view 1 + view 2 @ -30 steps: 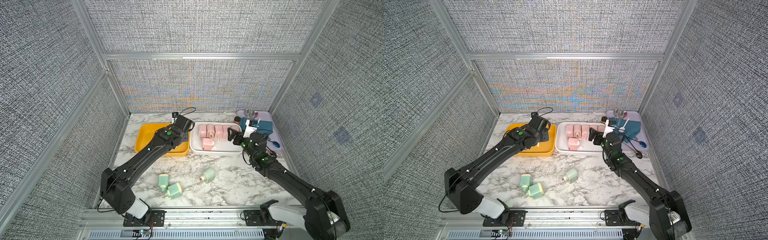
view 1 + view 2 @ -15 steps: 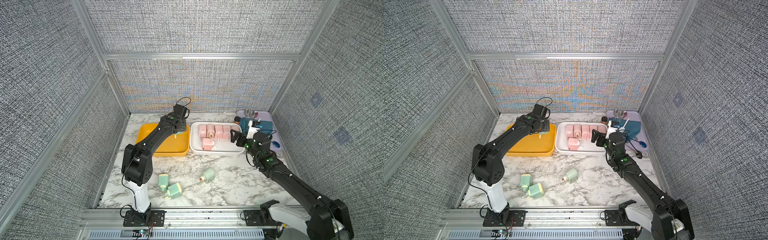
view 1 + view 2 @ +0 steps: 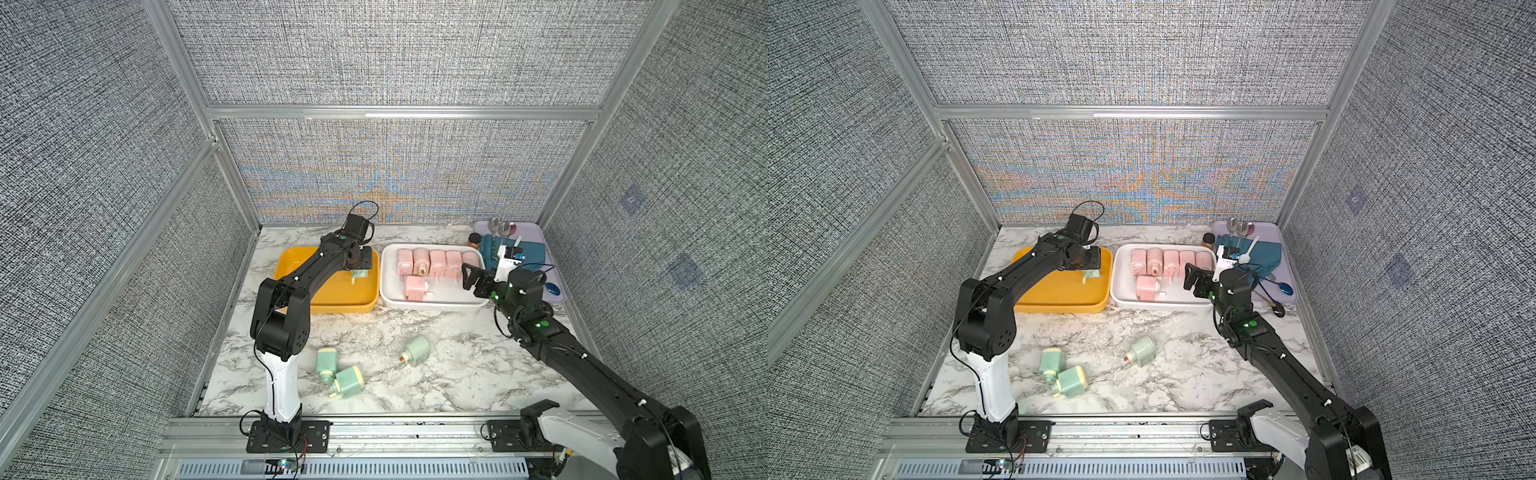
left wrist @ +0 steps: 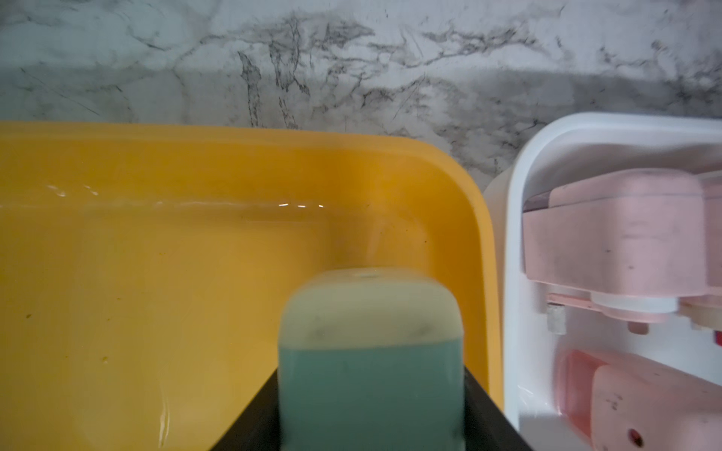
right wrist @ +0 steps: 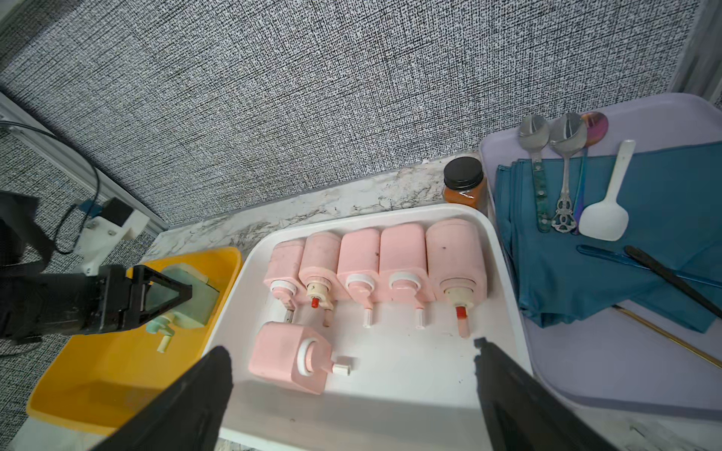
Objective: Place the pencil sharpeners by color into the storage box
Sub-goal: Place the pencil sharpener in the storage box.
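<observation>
The left gripper (image 3: 358, 269) clamped a green sharpener (image 4: 371, 371) over the yellow tray's (image 3: 332, 306) far-right corner; the right gripper (image 3: 468, 277) gaped above the white tray (image 3: 432, 305).

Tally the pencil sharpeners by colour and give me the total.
Pink sharpeners: 6, all in the white tray
Green sharpeners: 4, with 3 on the table and 1 held in the left gripper over the yellow tray
Total: 10
</observation>
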`<state>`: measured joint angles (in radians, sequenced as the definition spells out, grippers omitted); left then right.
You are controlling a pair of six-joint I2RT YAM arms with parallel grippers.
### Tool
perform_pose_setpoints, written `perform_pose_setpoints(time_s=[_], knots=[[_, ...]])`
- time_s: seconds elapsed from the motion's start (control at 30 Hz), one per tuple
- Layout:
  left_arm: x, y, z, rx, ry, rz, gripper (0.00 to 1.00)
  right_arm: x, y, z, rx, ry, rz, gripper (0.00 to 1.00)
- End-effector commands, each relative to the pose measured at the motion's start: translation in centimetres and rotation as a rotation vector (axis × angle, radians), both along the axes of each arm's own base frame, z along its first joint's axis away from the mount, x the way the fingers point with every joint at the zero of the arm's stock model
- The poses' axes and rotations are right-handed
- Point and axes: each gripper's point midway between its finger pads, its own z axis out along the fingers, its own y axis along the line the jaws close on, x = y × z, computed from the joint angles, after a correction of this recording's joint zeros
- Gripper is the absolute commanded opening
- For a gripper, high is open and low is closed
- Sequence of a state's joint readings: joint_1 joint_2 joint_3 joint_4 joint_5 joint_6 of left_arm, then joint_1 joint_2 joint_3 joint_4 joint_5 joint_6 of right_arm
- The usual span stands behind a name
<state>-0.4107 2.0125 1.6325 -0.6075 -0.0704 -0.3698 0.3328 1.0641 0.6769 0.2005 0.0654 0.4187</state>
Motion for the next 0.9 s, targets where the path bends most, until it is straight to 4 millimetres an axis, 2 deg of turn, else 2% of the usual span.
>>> perform_pose_setpoints(time_s=[0.0, 0.13, 0.4, 0.57, 0.73, 0.87], knots=[[-0.1, -0.8, 0.0, -0.033, -0.014, -0.049, 0.00, -0.2, 0.4, 0.9, -0.002, -0.047, 0.034, 0.99], [-0.8, -1.2, -1.2, -0.058, 0.013, -0.069, 0.01, -0.3, 0.4, 0.3, -0.014, -0.033, 0.035, 0.99], [-1.1, -2.6, -3.0, -0.133, 0.049, -0.071, 0.09, 0.1, 0.3, -0.8, -0.011, 0.014, 0.014, 0.99], [-1.4, -2.8, -3.5, -0.121, 0.062, -0.078, 0.26, 0.3, 0.3, -1.2, -0.004, 0.031, 0.009, 0.99], [-1.5, -2.4, -2.9, -0.106, 0.051, -0.072, 0.60, 0.4, 0.3, -1.0, -0.005, 0.030, 0.007, 0.99], [-1.5, -2.2, -3.0, -0.096, 0.058, -0.069, 0.69, 0.5, 0.2, -0.7, -0.008, 0.028, 0.004, 0.99]])
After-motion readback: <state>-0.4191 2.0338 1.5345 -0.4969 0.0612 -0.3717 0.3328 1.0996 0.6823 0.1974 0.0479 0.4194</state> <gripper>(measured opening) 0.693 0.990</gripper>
